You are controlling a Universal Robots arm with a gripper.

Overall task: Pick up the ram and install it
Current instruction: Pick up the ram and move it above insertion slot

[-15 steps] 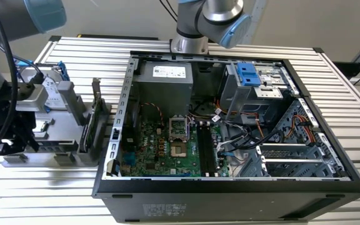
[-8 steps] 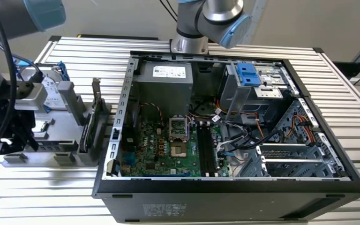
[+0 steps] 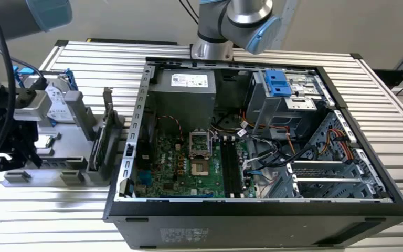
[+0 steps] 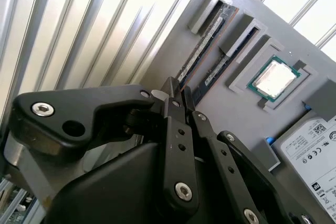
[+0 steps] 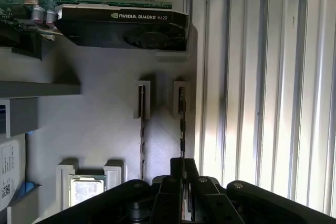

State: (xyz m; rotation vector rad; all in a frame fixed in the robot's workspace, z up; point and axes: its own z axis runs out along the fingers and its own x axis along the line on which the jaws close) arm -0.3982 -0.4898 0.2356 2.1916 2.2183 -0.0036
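The ram (image 5: 181,129) stands on its long edge in a narrow pocket of the grey tray (image 5: 105,145), the outer of two sticks there; the other stick (image 5: 142,129) runs parallel just beside it; a processor (image 4: 274,80) sits in its own recess beyond that; a card (image 5: 123,24) stands on the tray past the sticks' ends. In the exterior view the tray rests on the slatted surface (image 3: 48,226) at nine o'clock of the open case (image 3: 257,215), well apart from the black slots (image 3: 231,168) on the board inside.

The gripper (image 5: 183,162) is in line with the ram in both wrist views, right at its upper edge, and hides the stretch nearest the camera; it is clamped on the board.

By its look the ram is light and stiff, but thin and easily hurt; the contacts likely run along the lower edge, down in the pocket. The best hold is probably across the two flat faces, high on the exposed edge and near mid-length, so it lifts straight; the faces look smooth, so a light pinch may let it tilt, while a hard one could crack a chip; a skewed lift could jam it against the pocket's end blocks.
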